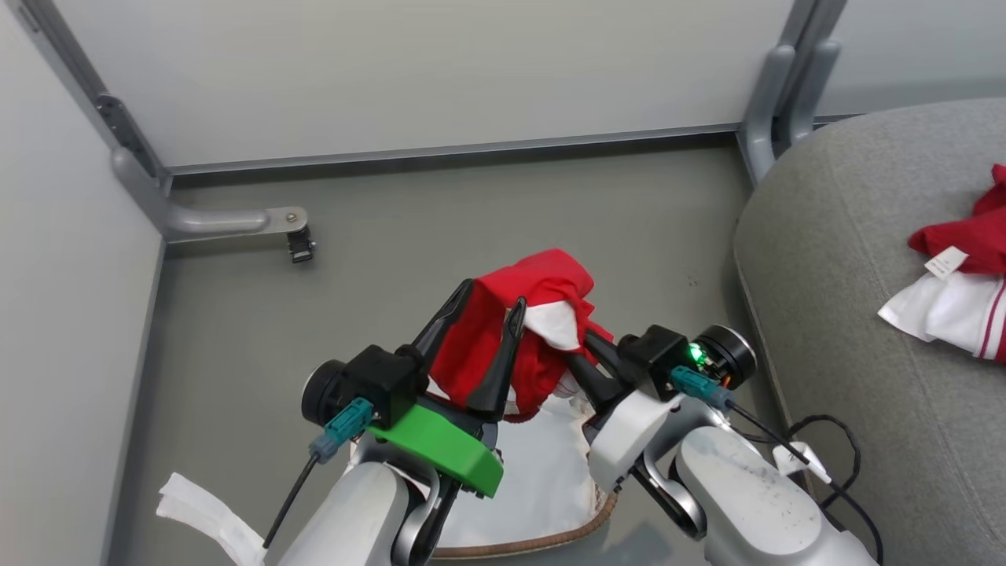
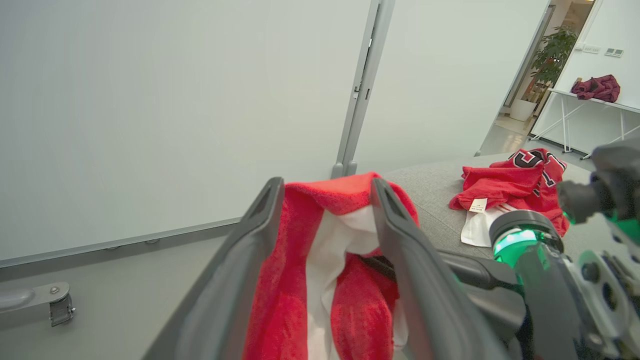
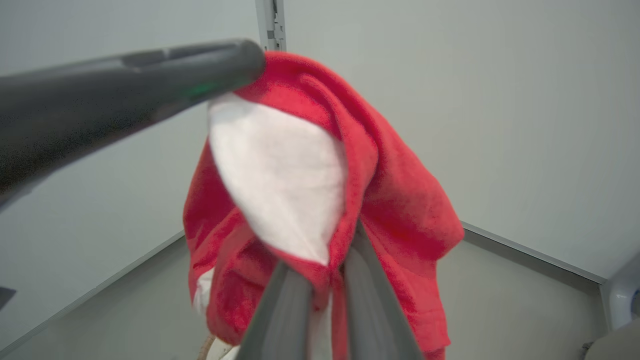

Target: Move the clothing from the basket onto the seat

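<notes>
A red and white piece of clothing [image 1: 542,303] hangs in the air above the basket [image 1: 542,541], whose brown rim and white liner show below my arms. My right gripper [image 1: 588,339] is shut on a fold of it, seen pinched in the right wrist view [image 3: 325,265]. My left gripper [image 1: 493,295] stands open, its fingers spread on either side of the same cloth [image 2: 320,280]. The grey seat [image 1: 849,330] lies to the right, with another red and white garment [image 1: 963,236] on it, also seen as a garment [image 2: 505,185] in the left wrist view.
Pale wall panels close off the back and left. A grey metal foot [image 1: 228,220] with a caster [image 1: 300,245] juts onto the floor at left, and a post [image 1: 778,94] stands by the seat's corner. A black cable [image 1: 825,448] lies at the seat's edge. A white strip [image 1: 204,511] hangs by my left arm's cable.
</notes>
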### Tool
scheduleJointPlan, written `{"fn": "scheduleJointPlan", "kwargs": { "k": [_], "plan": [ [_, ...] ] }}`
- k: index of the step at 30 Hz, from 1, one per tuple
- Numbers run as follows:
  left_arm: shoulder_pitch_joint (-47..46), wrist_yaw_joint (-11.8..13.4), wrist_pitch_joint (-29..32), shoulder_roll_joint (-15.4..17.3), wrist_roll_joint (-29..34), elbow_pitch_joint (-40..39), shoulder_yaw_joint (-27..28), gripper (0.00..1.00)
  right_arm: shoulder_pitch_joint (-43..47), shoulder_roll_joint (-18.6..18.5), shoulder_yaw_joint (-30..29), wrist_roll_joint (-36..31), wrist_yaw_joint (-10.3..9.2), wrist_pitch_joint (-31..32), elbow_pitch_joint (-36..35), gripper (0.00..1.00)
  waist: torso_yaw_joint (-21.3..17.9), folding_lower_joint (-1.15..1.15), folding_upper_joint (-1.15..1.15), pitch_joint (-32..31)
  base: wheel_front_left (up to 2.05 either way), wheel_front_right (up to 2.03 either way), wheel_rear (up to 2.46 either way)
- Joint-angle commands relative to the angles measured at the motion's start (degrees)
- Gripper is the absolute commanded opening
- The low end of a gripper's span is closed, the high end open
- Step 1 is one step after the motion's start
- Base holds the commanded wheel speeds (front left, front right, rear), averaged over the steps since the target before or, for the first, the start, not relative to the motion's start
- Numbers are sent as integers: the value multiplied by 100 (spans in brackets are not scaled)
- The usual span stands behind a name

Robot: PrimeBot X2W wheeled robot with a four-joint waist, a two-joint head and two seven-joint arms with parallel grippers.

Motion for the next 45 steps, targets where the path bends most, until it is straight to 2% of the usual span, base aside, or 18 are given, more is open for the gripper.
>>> {"fn": "scheduleJointPlan", "kwargs": {
  "k": [1,13,21,33,39,45],
  "plan": [
    [104,1,0,20,61,42,52,100,130,-35,-114,-36,-8,-1,-12,0,-427,0,0,31,0,0,0],
    [242,-25,1,23,267,73,330,100,570,-51,-794,-168,-8,-1,-274,0,-2142,0,0,130,0,0,0],
    [214,-24,1,26,209,126,184,100,770,-73,-971,-116,-8,-1,-440,0,-3114,0,0,215,0,0,0],
    [-188,-25,1,29,153,402,-240,100,880,-295,-1700,-260,-8,-1,-774,0,-3262,0,0,531,0,0,0],
    [-160,-26,1,37,272,472,-129,100,75,-712,-1868,-333,-8,-2,-847,0,-3257,0,0,718,0,0,0],
    [-13,-26,1,114,413,515,69,100,-1215,-1236,-2047,-454,-8,-3,-857,0,-3244,0,0,941,0,0,0]
  ]
}}
